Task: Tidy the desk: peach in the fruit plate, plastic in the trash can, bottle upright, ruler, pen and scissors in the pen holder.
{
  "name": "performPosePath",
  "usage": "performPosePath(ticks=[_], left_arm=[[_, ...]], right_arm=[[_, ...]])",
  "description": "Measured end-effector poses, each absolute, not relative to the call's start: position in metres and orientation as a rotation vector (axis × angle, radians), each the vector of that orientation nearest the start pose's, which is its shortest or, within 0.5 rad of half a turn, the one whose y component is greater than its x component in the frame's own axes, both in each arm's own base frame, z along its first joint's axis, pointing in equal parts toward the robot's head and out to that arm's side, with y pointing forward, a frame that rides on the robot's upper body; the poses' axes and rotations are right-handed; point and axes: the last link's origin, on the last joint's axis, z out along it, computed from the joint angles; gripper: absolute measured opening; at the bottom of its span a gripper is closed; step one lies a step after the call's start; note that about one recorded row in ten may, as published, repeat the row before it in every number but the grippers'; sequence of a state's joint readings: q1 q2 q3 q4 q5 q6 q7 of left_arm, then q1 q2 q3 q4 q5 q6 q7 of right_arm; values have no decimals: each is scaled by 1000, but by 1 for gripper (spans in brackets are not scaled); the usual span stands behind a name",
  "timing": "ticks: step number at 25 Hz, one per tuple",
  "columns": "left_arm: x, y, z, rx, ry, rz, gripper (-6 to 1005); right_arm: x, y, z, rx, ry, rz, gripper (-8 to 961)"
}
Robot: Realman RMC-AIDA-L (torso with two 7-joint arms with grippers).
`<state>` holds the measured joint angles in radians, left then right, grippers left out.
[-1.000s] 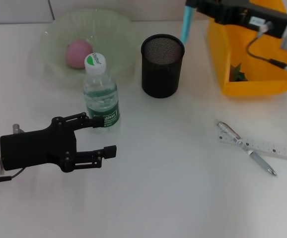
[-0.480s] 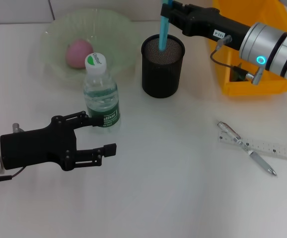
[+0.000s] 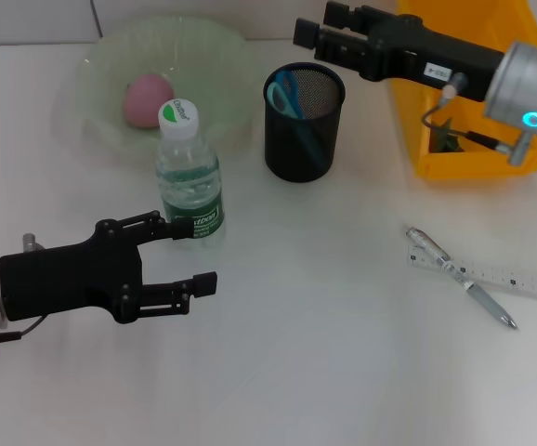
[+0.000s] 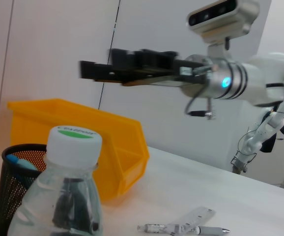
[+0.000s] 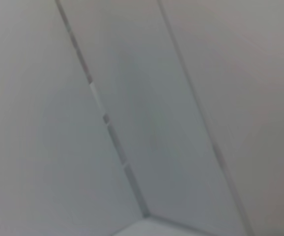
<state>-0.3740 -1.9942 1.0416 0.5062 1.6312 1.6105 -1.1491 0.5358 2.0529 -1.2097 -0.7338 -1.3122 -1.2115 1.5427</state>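
The blue-handled scissors stand inside the black mesh pen holder. My right gripper hovers open just above and behind the holder, nothing between its fingers. The pink peach lies in the pale green fruit plate. In front of the plate the bottle stands upright, white cap up. My left gripper is open near the bottle's base, not touching it. The pen lies across the clear ruler at the right. A green scrap of plastic lies in the yellow trash can.
The left wrist view shows the bottle close up, the pen holder and yellow trash can behind it, the right gripper above, and the pen with the ruler on the white desk.
My right gripper brought the scissors from over the trash can to the pen holder, lowered them in and let go. The left arm has not moved.
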Motion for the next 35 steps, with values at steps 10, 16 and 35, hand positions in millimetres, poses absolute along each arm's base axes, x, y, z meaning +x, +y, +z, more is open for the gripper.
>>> performPosePath(ticks=[10, 16, 35], left_arm=[[-286, 275, -11, -2794, -512, -861, 832], [-282, 276, -14, -2802, -508, -869, 832], [-281, 278, -14, -2791, -526, -874, 832]], right_arm=[[186, 340, 82, -2869, 583, 367, 756], [184, 339, 90, -2844, 606, -232, 760], [192, 352, 3, -2842, 436, -645, 760]])
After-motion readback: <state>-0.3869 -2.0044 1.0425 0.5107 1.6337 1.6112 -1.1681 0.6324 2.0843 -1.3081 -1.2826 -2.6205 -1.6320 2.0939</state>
